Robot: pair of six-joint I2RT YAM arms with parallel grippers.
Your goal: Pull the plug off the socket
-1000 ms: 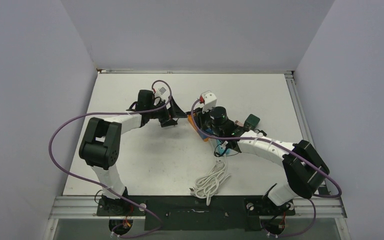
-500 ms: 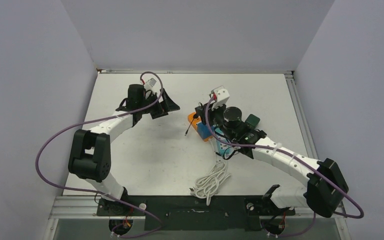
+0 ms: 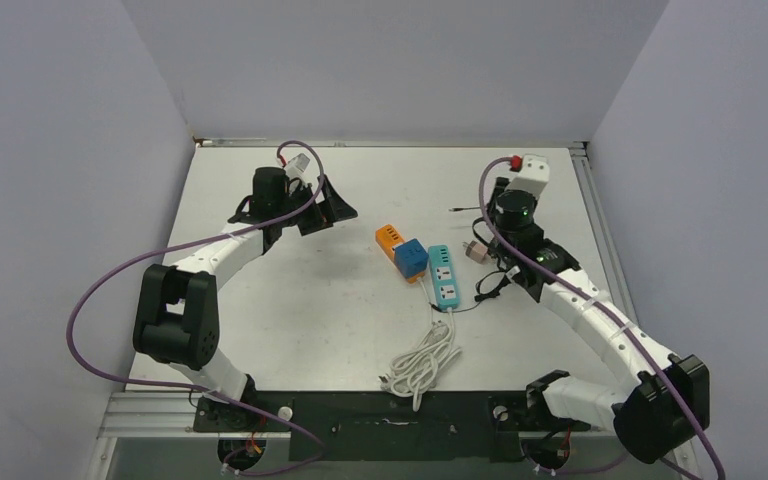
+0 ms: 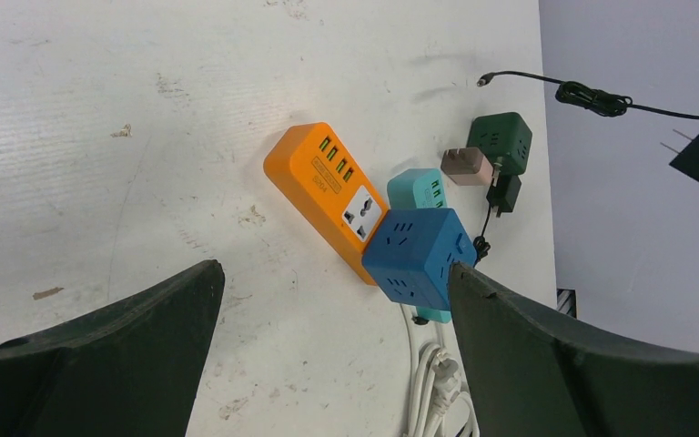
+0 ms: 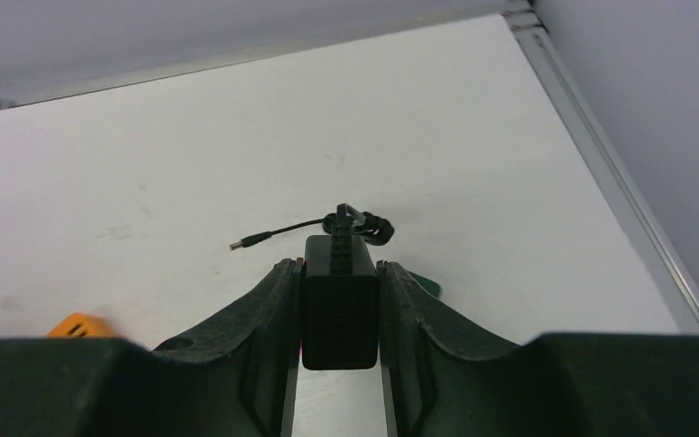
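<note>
Orange is easy to spot here: the socket [image 3: 390,238] is laid slantwise near the middle of the white surface [image 3: 290,300], running from far-left to near-right. The plug [image 3: 411,258], a blue cube, is seated on its near-right end, so it hasn't been pulled off yet. One white outlet face and a row of small ports are left uncovered on the far part of the socket, as seen from the left wrist.

A teal strip [image 3: 444,275] is parked just right of the plug. A coiled white cable [image 3: 422,365] is trailed toward the near edge. A green cube [image 4: 500,143] and a small pinkish adapter [image 4: 466,165] are bunched up just beyond the teal strip.

The left claw [image 4: 332,273] is held over the far-left part of the surface with its fingers [image 4: 146,337] spread wide and nothing gripped. It's pointed at the socket but kept well apart from it.

The right claw [image 5: 339,273] is raised at the far right, well away from the plug, and is clamped on a black block [image 5: 339,305]. A thin black wire [image 5: 282,229] with a bundled loop is seen hanging in the air from that block.
</note>
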